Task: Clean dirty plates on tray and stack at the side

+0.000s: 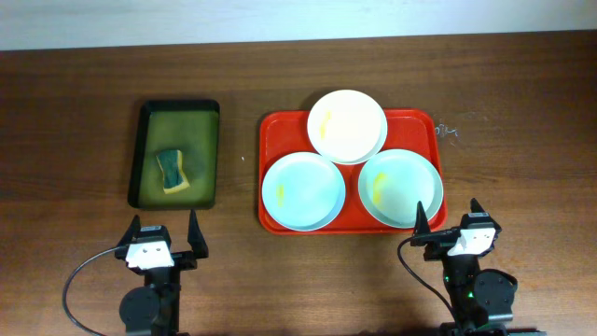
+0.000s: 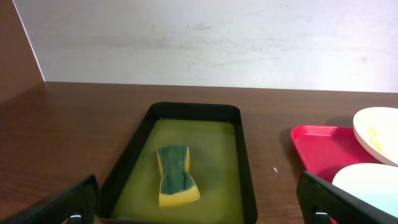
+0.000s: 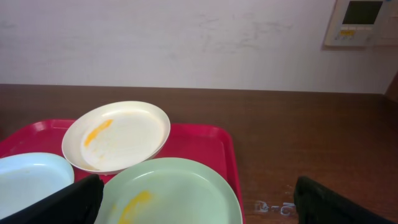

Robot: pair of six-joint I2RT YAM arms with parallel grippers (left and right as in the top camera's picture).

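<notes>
The red tray (image 1: 278, 126) lies right of centre and holds three plates. A cream-white plate (image 1: 348, 125) sits at its far edge, with a yellow smear. A pale blue plate (image 1: 303, 191) is at the front left and a mint-green one at the front right, each with a yellow smear. My left gripper (image 1: 166, 235) is open and empty near the front edge, in front of the dark green tray. My right gripper (image 1: 450, 224) is open and empty just in front of the red tray's right corner. In the right wrist view the near green plate (image 3: 174, 193) lies between the fingers.
A dark green tray (image 1: 174, 154) at the left holds a green-and-yellow sponge (image 1: 172, 171); it also shows in the left wrist view (image 2: 186, 168). Small white marks are on the table right of the red tray. A white wall stands behind the table.
</notes>
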